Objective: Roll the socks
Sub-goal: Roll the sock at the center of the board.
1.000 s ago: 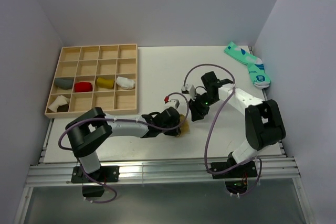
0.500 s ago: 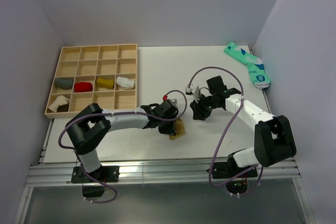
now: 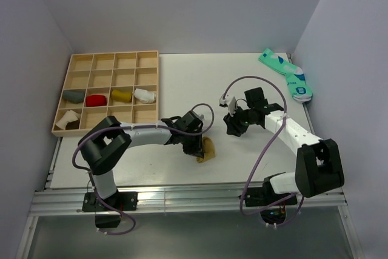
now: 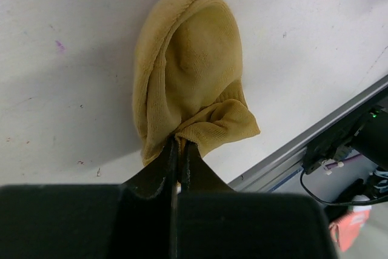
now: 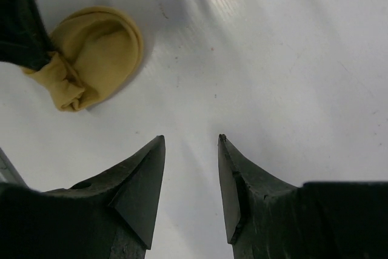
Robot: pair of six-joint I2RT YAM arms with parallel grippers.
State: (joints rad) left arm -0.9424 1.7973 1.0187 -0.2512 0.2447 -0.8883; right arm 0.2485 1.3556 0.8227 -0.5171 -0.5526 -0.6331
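Pale grey walls close in a white table (image 3: pixel 182 83), with a metal rail along its near edge. At the far left a wooden tray (image 3: pixel 104 62) of square compartments holds five rolled socks (image 3: pixel 96 100), four in its third row and one below at the left. A pair of teal socks (image 3: pixel 285 74) lies flat in the far right corner, well apart from both arms. Near the table's front middle lies the mustard sock (image 3: pixel 207 149), bunched into a loose ball on the surface. The left gripper (image 4: pixel 177 150) pinches a fold of it at its near end, jaws pressed tight together on the fabric. The right gripper (image 5: pixel 191 141) hovers just beside the sock, to its right, jaws partly spread and holding nothing.
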